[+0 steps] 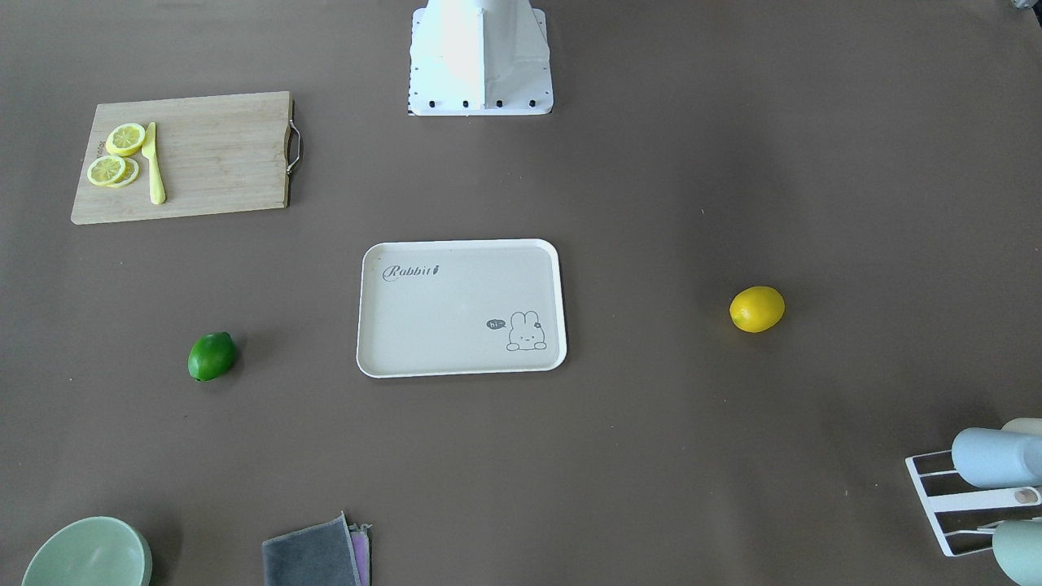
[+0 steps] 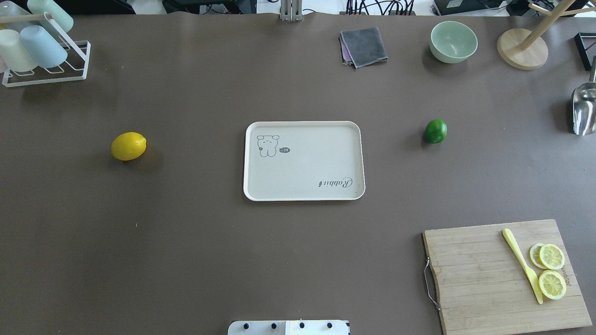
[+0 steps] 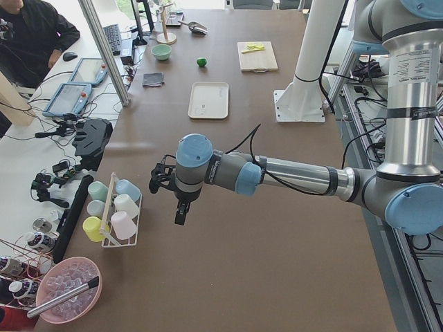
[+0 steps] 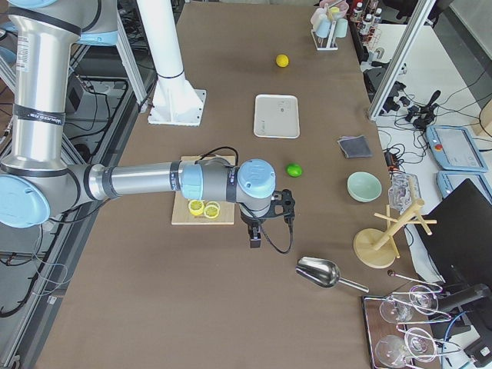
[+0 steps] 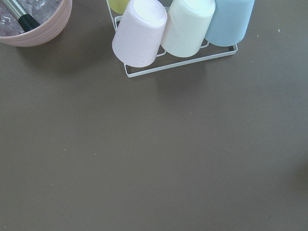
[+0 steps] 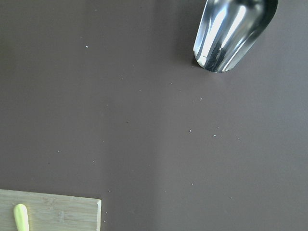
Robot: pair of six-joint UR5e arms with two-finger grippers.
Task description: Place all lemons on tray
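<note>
Left of the tray (image 2: pixel 307 170), well apart: one yellow lemon (image 2: pixel 128 146). Right of the tray, well apart: one green lemon (image 2: pixel 436 131). Left gripper (image 3: pixel 184 206) and right gripper (image 4: pixel 254 224): far from the tray, whether wide or narrow I cannot tell.

Overhead & front cams opposed, steep down, sharing tray (image 2: pixel 302 172); side cams lengthwise; wrist cams close, downward.

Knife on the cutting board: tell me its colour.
The knife is pale yellow, clearest in the overhead exterior view.
</note>
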